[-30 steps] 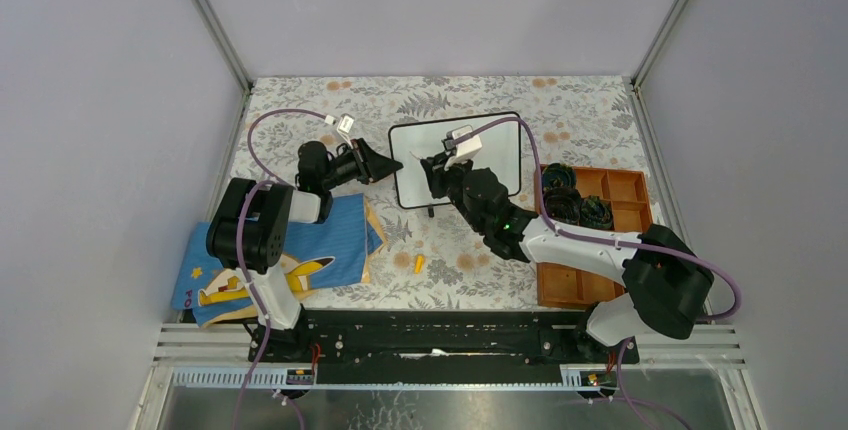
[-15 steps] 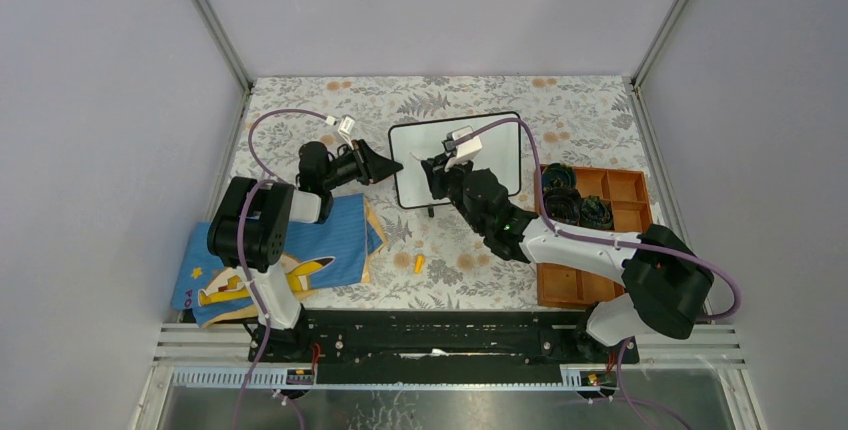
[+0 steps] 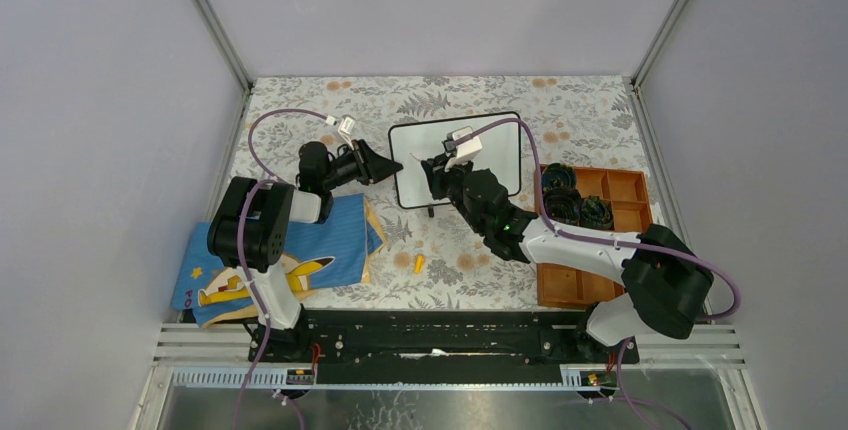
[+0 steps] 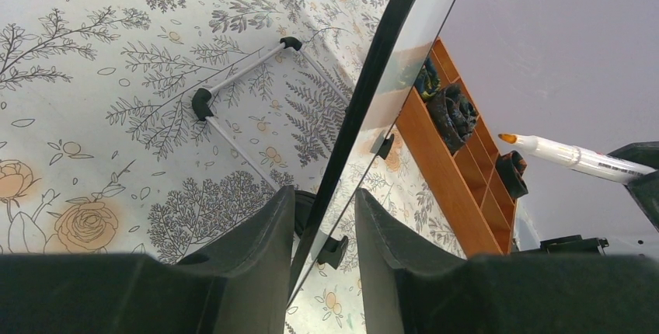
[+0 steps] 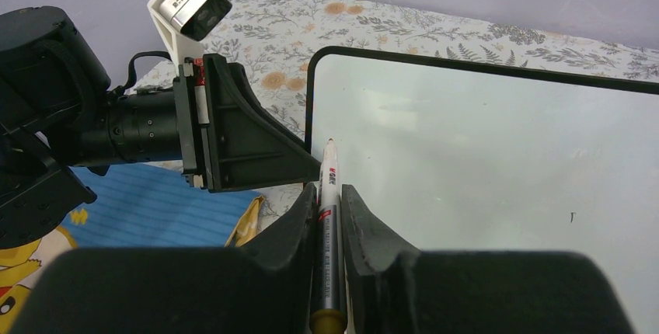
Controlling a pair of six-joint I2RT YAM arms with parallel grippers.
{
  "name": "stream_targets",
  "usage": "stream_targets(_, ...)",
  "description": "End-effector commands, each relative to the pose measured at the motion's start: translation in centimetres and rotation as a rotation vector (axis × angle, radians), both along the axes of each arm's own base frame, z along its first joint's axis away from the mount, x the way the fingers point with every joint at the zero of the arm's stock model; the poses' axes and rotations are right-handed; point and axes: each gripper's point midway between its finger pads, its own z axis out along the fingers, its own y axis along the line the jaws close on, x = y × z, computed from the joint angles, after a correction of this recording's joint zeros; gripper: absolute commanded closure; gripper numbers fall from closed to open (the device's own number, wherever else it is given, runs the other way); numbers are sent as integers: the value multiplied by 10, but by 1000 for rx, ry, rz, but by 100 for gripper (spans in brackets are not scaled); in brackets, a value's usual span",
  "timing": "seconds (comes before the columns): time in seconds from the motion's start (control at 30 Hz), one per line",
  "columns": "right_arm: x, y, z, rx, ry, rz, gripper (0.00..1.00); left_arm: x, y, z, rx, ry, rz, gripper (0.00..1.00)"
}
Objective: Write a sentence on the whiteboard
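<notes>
The whiteboard (image 3: pixel 470 155) stands tilted at the middle of the table, and its white face (image 5: pixel 482 155) is blank; no orange sentence shows on it. My left gripper (image 3: pixel 393 166) is part open around the board's left edge, and its black frame (image 4: pixel 365 93) runs between my fingers (image 4: pixel 260 233). My right gripper (image 3: pixel 433 172) is shut on a white marker (image 5: pixel 328 210). The marker's tip points at the board's near-left part, well clear of the surface. The marker's orange tip also shows in the left wrist view (image 4: pixel 571 155).
An orange compartment tray (image 3: pixel 625 190) with dark items stands right of the board. A blue cartoon cloth (image 3: pixel 300 250) lies at the front left. A small orange cap (image 3: pixel 419 263) lies on the floral tablecloth. The board's wire stand (image 4: pixel 241 78) rests behind it.
</notes>
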Motion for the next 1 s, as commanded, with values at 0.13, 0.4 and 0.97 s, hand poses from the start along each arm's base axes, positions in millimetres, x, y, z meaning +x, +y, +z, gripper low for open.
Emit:
stream_targets(0.13,10,8,21,63,-48,-33,100,4,-1,7,19,-65,0,61)
stream_targets(0.4,12,8,16,58,-48,-42,100,5,-1,7,21,-69,2,62)
stream_targets(0.97,11,6,16,69,-61,-46,100,5,-2,6,28,-67,1,62)
